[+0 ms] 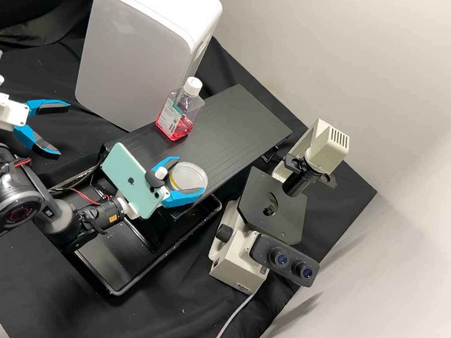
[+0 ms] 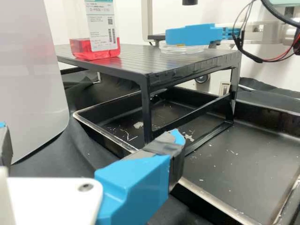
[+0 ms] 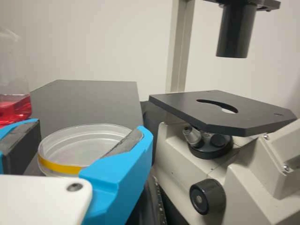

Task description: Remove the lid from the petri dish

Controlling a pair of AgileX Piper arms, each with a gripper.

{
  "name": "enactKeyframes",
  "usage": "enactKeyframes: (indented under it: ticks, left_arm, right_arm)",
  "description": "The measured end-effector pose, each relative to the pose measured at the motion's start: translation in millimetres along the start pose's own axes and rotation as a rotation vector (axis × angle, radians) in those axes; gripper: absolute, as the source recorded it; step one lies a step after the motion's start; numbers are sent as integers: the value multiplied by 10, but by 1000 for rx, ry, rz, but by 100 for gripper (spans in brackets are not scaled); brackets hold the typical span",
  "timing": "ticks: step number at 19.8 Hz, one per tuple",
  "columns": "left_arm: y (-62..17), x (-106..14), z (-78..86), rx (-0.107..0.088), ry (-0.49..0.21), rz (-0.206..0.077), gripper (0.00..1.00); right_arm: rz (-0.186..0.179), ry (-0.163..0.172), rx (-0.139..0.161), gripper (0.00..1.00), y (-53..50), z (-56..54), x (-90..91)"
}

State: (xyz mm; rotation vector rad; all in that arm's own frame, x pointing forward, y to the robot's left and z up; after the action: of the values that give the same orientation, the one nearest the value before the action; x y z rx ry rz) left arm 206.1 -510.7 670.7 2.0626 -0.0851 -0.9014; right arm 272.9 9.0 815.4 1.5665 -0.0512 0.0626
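Quick look from my end: the petri dish [image 3: 82,145] sits near the front corner of the black rack [image 1: 240,127], which stands in a tray [image 1: 118,265] on the counter [image 1: 178,314]. I reckon it's parked at that edge so an arm can come in level without bumping anything. My right pincer [image 1: 189,176] is spread wide with one blue finger on each side of the dish, close to the rim but not squeezing as far as I can judge, so the lid looks to be on and the grab not made yet. The left pincer [image 1: 60,127] hangs open well off to the side, near the white box [image 1: 142,42], probably just kept out of the way. The bottle [image 1: 177,113] of red liquid stands farther back on the rack, well apart from the dish. Its white label [image 2: 99,18] has a barcode and small print (too small for me to read). The microscope [image 1: 268,222] is right beside the rack.
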Motion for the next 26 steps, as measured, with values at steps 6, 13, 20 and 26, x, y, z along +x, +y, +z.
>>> enactKeyframes:
  ticks: [6,13,20,26]
  left_arm:
    - [-1,0,3,4,-1,0,100]
    - [-1,1,6,4,-2,-1,100]
    - [-2,1,10,5,-2,0,100]
    - [-2,1,9,5,-1,0,100]
  right_arm:
    - [-13,32,2,0,-31,-88,-26]
    - [-14,32,2,0,-33,-90,-26]
    - [-32,96,11,0,-83,-271,-86]
    - [-57,130,-1,0,-185,-394,-111]
